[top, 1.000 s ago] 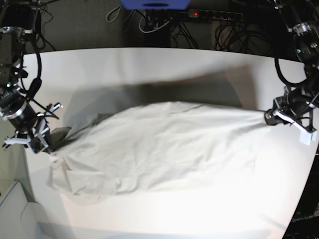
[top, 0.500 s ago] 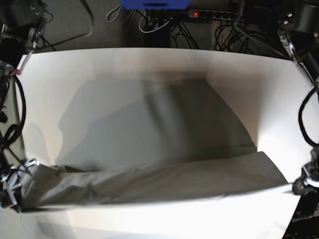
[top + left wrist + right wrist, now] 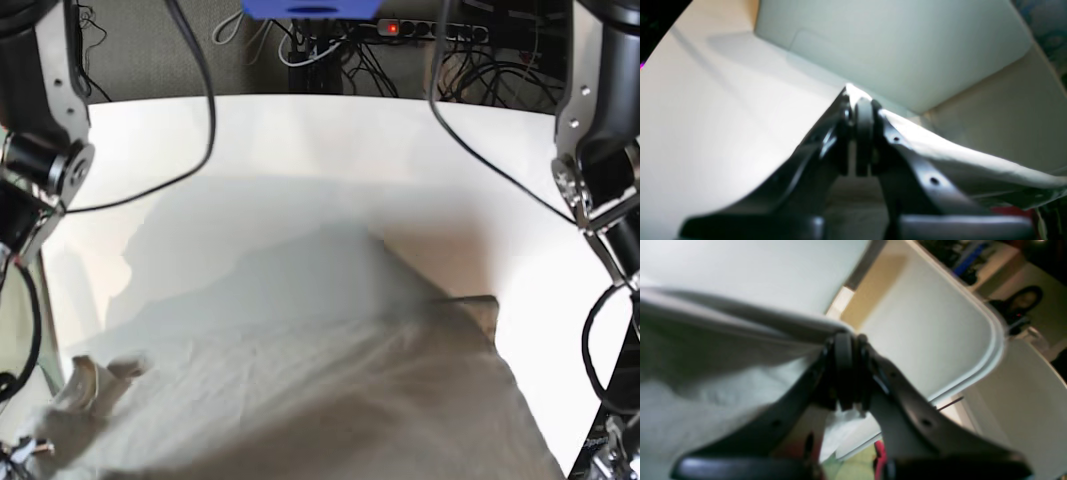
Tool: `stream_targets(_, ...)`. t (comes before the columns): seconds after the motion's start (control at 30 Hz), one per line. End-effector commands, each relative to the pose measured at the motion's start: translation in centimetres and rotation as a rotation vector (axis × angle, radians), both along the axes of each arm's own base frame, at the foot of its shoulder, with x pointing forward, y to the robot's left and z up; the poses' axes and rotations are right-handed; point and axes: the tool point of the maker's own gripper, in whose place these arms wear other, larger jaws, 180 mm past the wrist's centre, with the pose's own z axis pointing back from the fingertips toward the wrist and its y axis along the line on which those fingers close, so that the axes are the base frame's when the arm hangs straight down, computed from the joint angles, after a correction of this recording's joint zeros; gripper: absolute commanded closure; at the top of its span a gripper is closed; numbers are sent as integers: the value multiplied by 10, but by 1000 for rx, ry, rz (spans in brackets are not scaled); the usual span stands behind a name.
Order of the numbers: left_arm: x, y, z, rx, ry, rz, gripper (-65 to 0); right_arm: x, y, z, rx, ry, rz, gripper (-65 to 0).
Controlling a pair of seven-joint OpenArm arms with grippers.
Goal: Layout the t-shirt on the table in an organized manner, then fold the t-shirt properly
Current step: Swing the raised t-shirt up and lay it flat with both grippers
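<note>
The light grey-beige t-shirt [image 3: 330, 400] hangs stretched between my two grippers, filling the lower half of the base view and casting a broad shadow on the white table [image 3: 300, 140]. In the left wrist view my left gripper [image 3: 862, 106] is shut on a pinched edge of the t-shirt [image 3: 957, 156], which trails off to the right. My right gripper [image 3: 848, 340] is shut on another edge, and the t-shirt [image 3: 706, 356] spreads out to its left. In the base view the left gripper [image 3: 608, 462] sits at the bottom left corner and the right gripper [image 3: 18, 452] at the bottom right.
Both arms' upper links [image 3: 45, 90] [image 3: 600, 110] stand at the table's left and right sides. A power strip [image 3: 430, 30] and tangled cables lie beyond the far edge. The table's rounded corner [image 3: 993, 323] shows in the right wrist view.
Both grippers have carried the shirt from the middle of the table toward the near edge, keeping their grip. The cloth now hangs wider and closer to the base camera.
</note>
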Motion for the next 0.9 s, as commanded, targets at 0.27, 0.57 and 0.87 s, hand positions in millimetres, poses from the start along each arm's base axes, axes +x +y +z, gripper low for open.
stream_targets(0.27, 28, 22, 87, -97, -268, 123, -2, 22, -17, 88, 90, -166, 20, -5)
stream_targets(0.57, 39, 4, 143, -70, -372, 98, -2, 27, -7, 102, 47, -171, 28, -5)
stream_targets(0.87, 13, 2, 52, 6, -230, 67, -2, 3, -3, 45, -51, -102, 5, -5)
